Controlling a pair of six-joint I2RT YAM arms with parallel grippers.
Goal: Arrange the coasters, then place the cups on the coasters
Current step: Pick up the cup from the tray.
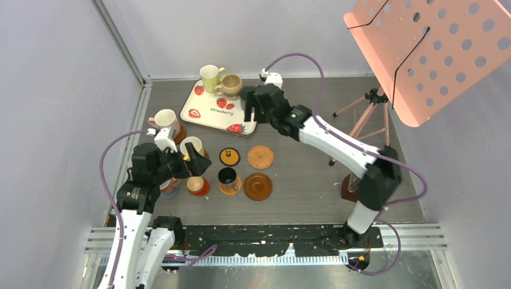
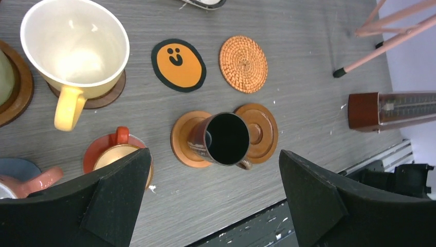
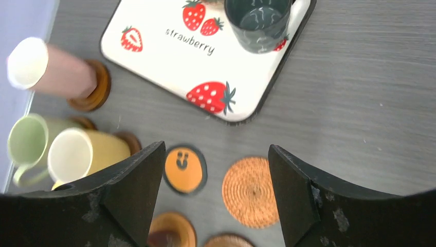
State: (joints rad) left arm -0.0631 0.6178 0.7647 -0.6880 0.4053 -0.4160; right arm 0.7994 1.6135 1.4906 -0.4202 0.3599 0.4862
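The left gripper (image 2: pixel 213 150) hangs over the near-left part of the table (image 1: pixel 313 180) with its jaws spread wide and nothing between them. To the right of that gap a black cup (image 2: pixel 223 139) stands upright on an orange coaster (image 2: pixel 181 140), and an empty brown wooden coaster (image 2: pixel 262 129) lies just beside it on the right. Farther from the arms lie two more empty coasters side by side: a black one with an orange smiley face (image 2: pixel 178 65) and, to its right, a woven wicker coaster (image 2: pixel 243 64). Left of the black cup an orange-brown cup (image 2: pixel 117 154) sits on a red coaster (image 2: pixel 95 152). Beyond that a yellow cup (image 2: pixel 77 46) stands on a dark brown coaster (image 2: pixel 110 95). At the far left a pink cup (image 1: pixel 166 119) rests on another brown coaster (image 3: pixel 95 87). The right gripper (image 3: pixel 216 145) is stretched to the far side, over the near-right corner of the strawberry tray (image 3: pixel 154 56), with its jaws wide apart as well and holding nothing. A dark teal cup (image 3: pixel 257 23) stands on the far-right corner of the tray. A pale green cup (image 1: pixel 210 77) and a tan cup (image 1: pixel 231 86) stand at the tray's far edge, none of the three on a coaster.
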